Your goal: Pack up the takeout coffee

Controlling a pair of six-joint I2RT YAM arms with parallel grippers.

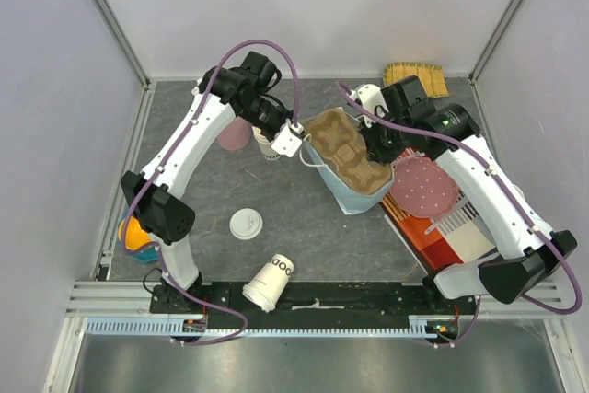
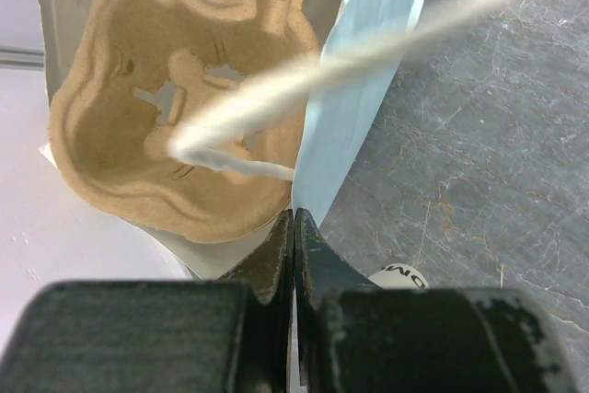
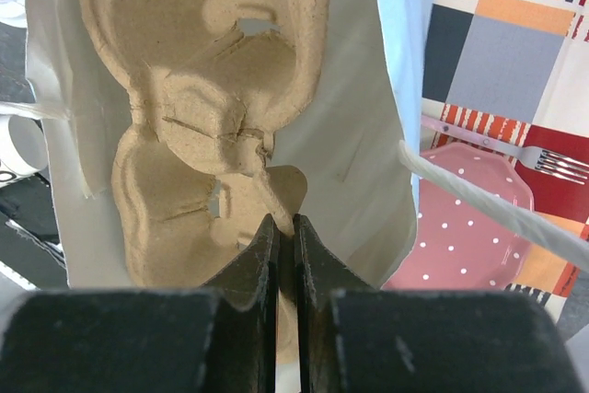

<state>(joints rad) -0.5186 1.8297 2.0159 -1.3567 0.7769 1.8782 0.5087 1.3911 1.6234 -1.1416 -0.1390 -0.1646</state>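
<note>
Currently, with the left end effector (image 1: 293, 142) pinching the bag (image 1: 347, 198) and the right end effector (image 1: 373, 147) the carrier (image 1: 345, 146), a hard pull could tear paper or topple the takeout coffee (image 1: 266, 146) standing on the desk (image 1: 304, 223) just outside the bag.

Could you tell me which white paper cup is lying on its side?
The cup nearest the arm bases; the lidded cup stands upright beside the left gripper.

The left arm (image 1: 198, 135) and right arm (image 1: 488, 186) are white shells with black joints; a purple cable (image 1: 276, 48) runs along each. The left pincer (image 2: 294, 216) and right pincer (image 3: 284, 220) are scuffed black.
</note>
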